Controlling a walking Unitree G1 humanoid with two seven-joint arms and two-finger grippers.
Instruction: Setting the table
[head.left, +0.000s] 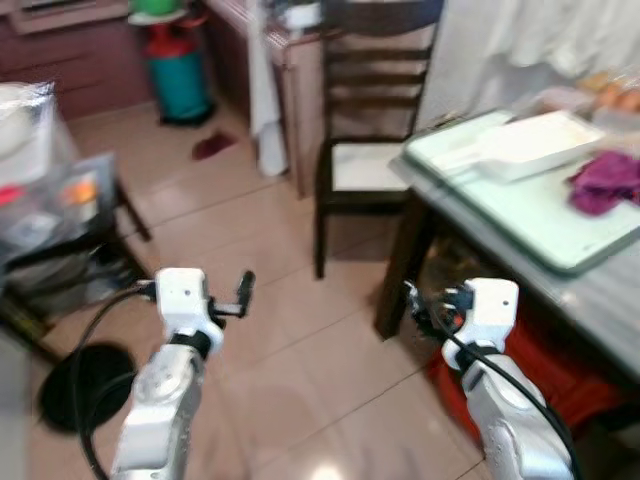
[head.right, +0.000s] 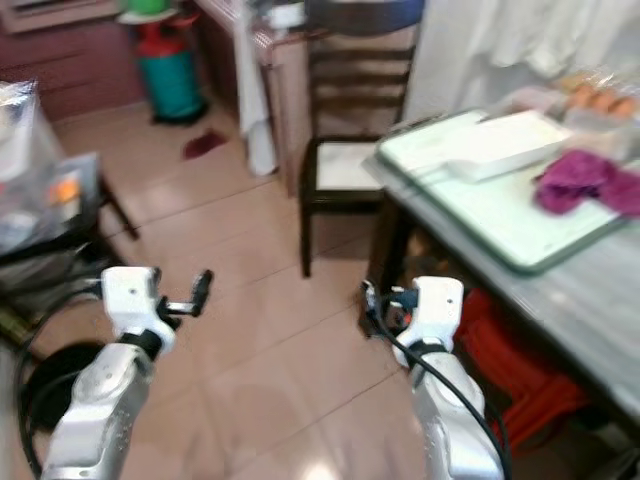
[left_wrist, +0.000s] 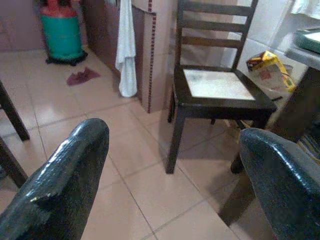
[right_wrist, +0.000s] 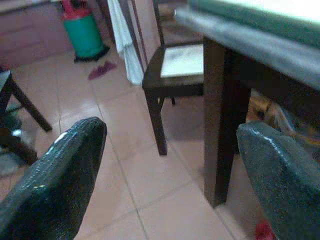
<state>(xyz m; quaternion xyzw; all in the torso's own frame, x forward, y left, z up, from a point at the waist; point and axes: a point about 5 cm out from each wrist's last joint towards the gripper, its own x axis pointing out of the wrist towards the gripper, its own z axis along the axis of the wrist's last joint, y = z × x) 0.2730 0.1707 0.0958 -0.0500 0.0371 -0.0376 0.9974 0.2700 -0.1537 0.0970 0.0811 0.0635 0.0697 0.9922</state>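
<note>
Both end effectors, left (head.left: 243, 290) & right (head.left: 415, 305), spread wide, empty, over tile floor (head.left: 290, 340); table (head.left: 600, 290) at right.

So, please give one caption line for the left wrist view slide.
Open left tool above tiled floor, facing dark wooden chair and white towel.

From my seat, the table (head.left: 590, 300) stood at the robot's right, its grey top on dark wooden legs. A pale green mat (head.left: 530, 215) lay across it. On the mat rested a white rectangular tray (head.left: 535, 145), tilted slightly, and just beside it a crumpled magenta cloth (head.left: 607, 182). A dark wooden chair (head.left: 365, 165) with a pale seat stood at the table's end.
</note>
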